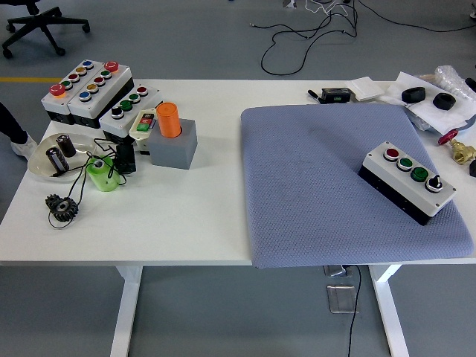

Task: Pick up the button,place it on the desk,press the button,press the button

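Boxy white-topped button box on quilted grey-blue mat, four round buttons.

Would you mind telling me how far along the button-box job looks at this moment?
The white-topped, black-based button box with one red button, two green buttons and a black knob already lies on the blue-grey quilted mat, so placing looks done. Nothing is in hand: neither robot hand is in view. Both presses appear left; whether any has happened cannot be told. The other button boxes sit far left.
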